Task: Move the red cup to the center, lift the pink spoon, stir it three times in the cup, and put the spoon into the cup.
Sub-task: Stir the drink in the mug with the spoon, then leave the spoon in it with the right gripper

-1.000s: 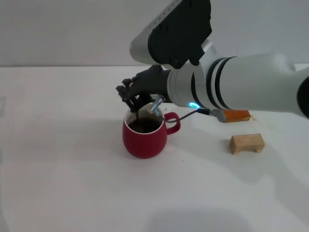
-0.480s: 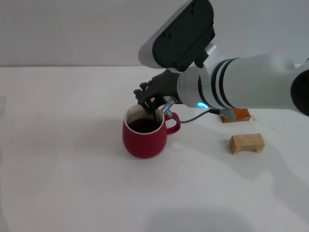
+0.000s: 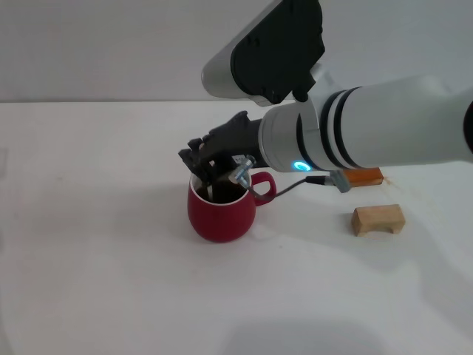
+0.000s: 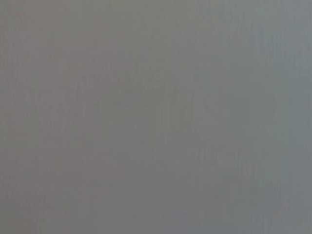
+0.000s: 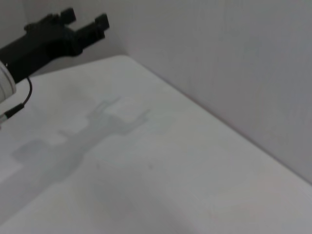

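The red cup stands upright on the white table, its loop handle pointing to the right. My right gripper hangs over the left part of the cup's mouth, shut on the pink spoon. The spoon points down into the cup, and only a short pale stretch of it shows below the fingers. The right arm hides the cup's far rim. In the right wrist view my left gripper shows far off above the table's edge, its two black fingers apart and holding nothing.
A small wooden block lies on the table to the right of the cup. An orange object sits behind it, partly hidden by my right arm. The left wrist view shows only flat grey.
With the spoon held in the cup, my right gripper swung to the right side of the cup's mouth, then back to the left side. The cup stayed in place.
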You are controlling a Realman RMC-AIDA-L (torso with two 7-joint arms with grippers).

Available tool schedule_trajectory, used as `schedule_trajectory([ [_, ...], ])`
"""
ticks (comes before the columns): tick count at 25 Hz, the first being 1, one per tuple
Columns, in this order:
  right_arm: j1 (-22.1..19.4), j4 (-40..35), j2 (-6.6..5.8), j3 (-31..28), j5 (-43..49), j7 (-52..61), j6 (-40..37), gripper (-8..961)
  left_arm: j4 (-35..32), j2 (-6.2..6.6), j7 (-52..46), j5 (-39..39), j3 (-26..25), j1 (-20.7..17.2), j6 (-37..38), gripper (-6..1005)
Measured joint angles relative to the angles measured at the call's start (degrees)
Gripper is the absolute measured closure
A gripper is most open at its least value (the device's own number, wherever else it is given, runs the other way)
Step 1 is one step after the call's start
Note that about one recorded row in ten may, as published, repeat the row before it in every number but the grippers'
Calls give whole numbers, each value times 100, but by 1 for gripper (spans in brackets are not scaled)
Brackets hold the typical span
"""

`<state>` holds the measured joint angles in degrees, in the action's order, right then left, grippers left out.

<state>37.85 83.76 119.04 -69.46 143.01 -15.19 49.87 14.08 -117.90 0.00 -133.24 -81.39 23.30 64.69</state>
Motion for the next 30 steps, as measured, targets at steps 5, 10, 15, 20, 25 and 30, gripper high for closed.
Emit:
schedule_trajectory([
  [5,-2,-273,2,36,8,-163,-448,799,8,-6,-2,0,0,-3,0,170],
  [10,133,-721,1,-14,155,-213,-716,794,11,-5,-4,0,0,0,-1,170],
  [15,172,-751,2,-29,331,-108,-491,789,-14,-5,-6,0,0,21,-19,170],
  [20,121,-594,4,9,332,-95,-346,784,-20,3,-8,0,0,49,-28,170],
  [25,122,-563,5,99,341,-94,-354,779,-24,5,-9,0,0,62,-33,170],
  [30,128,-553,5,100,323,-89,-381,774,-21,9,-9,0,-14,67,-36,170],
])
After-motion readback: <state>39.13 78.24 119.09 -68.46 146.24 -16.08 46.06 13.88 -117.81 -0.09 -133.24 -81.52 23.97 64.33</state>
